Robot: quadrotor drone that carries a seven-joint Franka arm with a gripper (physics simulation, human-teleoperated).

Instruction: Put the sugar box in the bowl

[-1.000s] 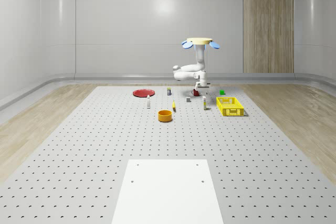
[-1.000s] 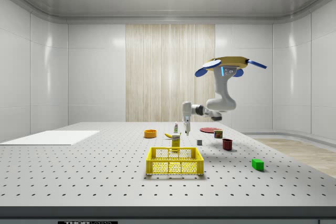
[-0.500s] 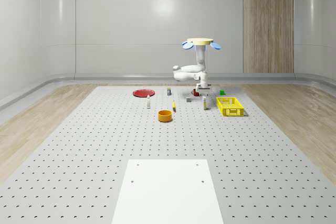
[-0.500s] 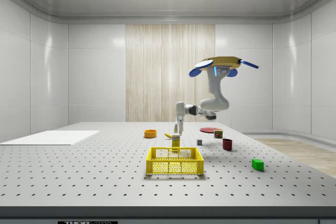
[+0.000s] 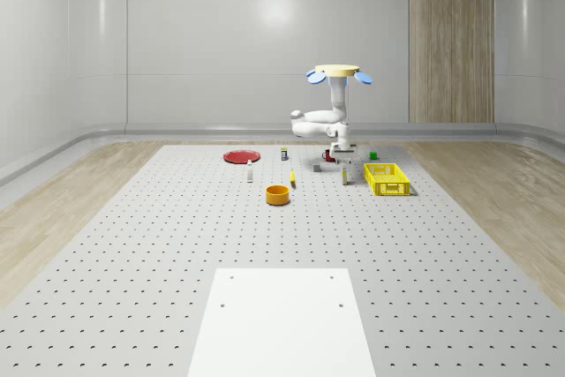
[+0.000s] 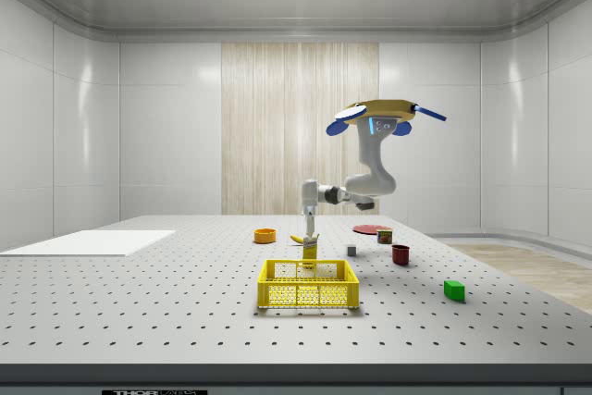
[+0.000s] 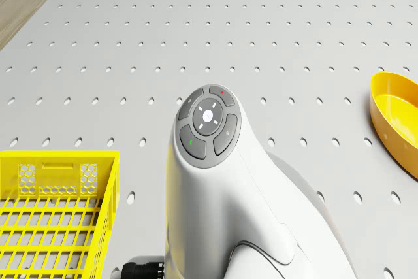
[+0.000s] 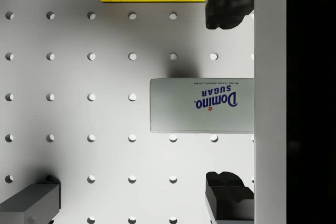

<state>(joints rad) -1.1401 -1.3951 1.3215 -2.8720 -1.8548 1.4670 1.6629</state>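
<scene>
Black fingertips (image 8: pixel 227 3) of the gripper (image 8: pixel 228 103) stand spread apart, one on each side of the upright sugar box (image 8: pixel 202 105), gaps on both sides, nothing grasped. Yellow crate (image 6: pixel 308 285) sits just beside the box. Orange bowl (image 5: pixel 278 194) lies well apart across open perforated table (image 5: pixel 177 253). Drone (image 6: pixel 381 117) hovers above the table.

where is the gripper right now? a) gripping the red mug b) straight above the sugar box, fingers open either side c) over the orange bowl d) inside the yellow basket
b: the wrist view looks straight down on the sugar box, with the dark fingertips spread apart on either side and not touching it; the gripper hangs just over it.
</scene>
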